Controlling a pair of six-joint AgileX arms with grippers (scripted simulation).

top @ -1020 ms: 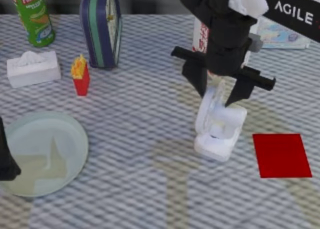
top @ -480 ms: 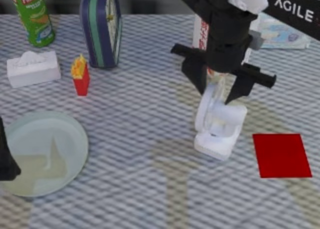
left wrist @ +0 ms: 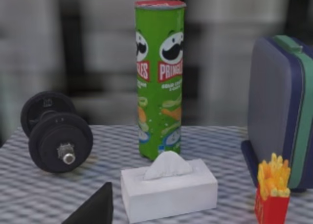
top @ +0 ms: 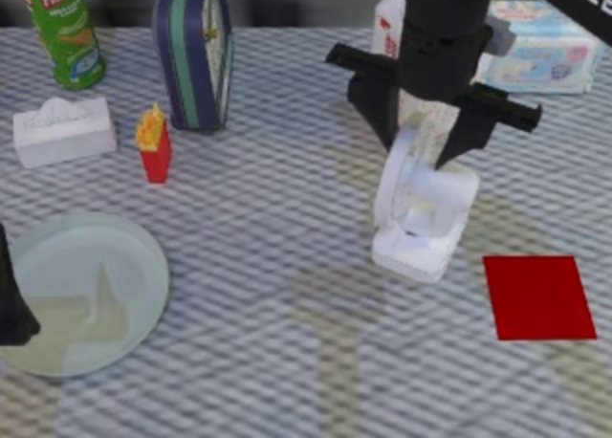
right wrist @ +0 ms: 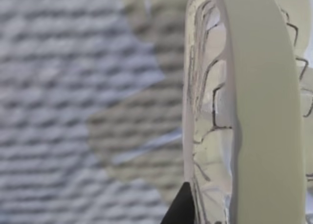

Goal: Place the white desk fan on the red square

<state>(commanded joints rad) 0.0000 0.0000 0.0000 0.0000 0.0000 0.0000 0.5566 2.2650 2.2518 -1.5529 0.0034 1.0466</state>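
The white desk fan (top: 421,213) hangs tilted in my right gripper (top: 422,140), which is shut on its round grille head from above, at the table's middle right. Its squarish base (top: 413,254) sits left of the red square (top: 538,296), a flat patch near the right edge with nothing on it. In the right wrist view the fan's rim and grille (right wrist: 244,111) fill the right part of the picture, with one dark fingertip (right wrist: 183,209) pressed against the grille. My left arm (top: 11,304) stays parked at the left edge.
A pale plate (top: 81,290) lies front left. A tissue box (top: 62,130), fries box (top: 154,146), green Pringles can (top: 62,32) and blue-green case (top: 194,51) stand at the back left. A milk carton (top: 387,32) and wipes pack (top: 540,55) are behind my right arm. A dumbbell (left wrist: 56,131) rests far left.
My right gripper has risen with the fan held in it; the fan's base has come up and shifted slightly toward the back. The left arm has not moved.
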